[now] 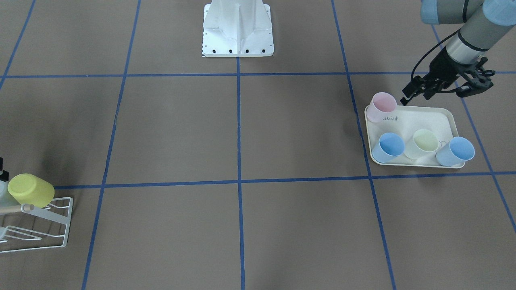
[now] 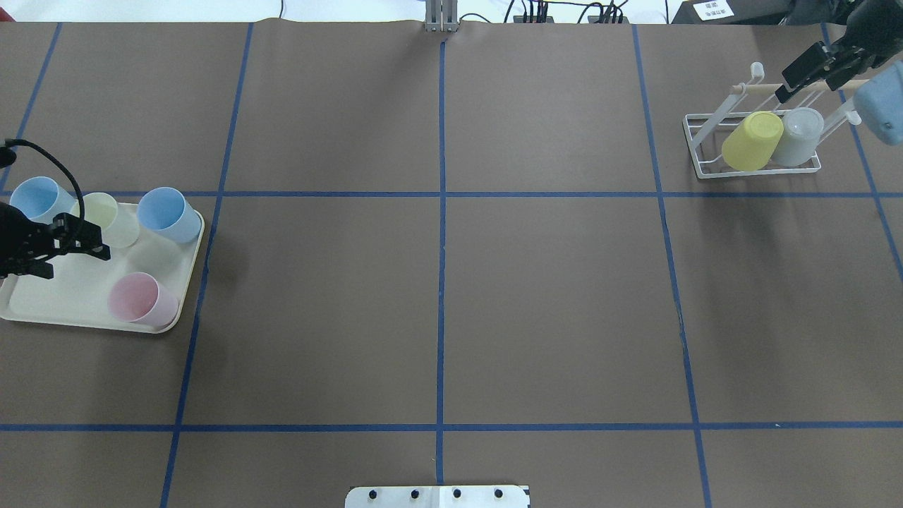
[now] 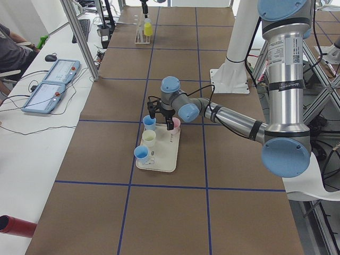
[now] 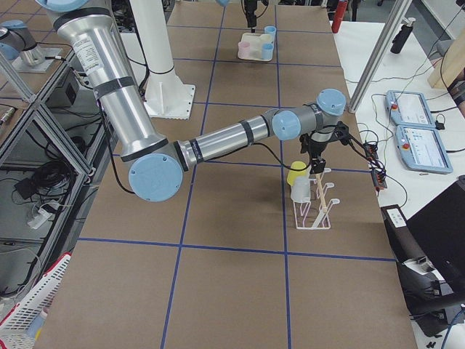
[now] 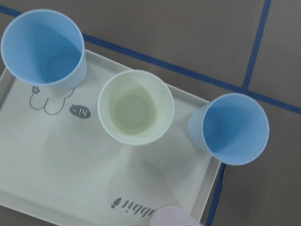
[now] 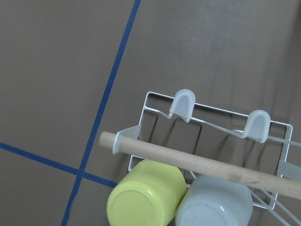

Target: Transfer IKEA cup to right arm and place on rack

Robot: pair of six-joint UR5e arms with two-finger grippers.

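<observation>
Four IKEA cups stand upright on a cream tray (image 2: 63, 296): a pink cup (image 2: 137, 300), two blue cups (image 2: 35, 197) (image 2: 166, 212) and a pale yellow cup (image 2: 109, 215). My left gripper (image 2: 88, 240) hovers over the tray, open and empty; the left wrist view looks down into the pale yellow cup (image 5: 135, 107). The white wire rack (image 2: 695, 141) with its wooden dowel (image 6: 197, 160) holds a yellow cup (image 2: 751, 141) and a grey-white cup (image 2: 797, 136), both upside down. My right gripper (image 2: 786, 81) is open and empty just above the rack.
The robot's white base (image 1: 238, 28) stands at the middle of the table's robot side. Blue tape lines divide the brown table into squares. The tray is at the far left, the rack at the far right back.
</observation>
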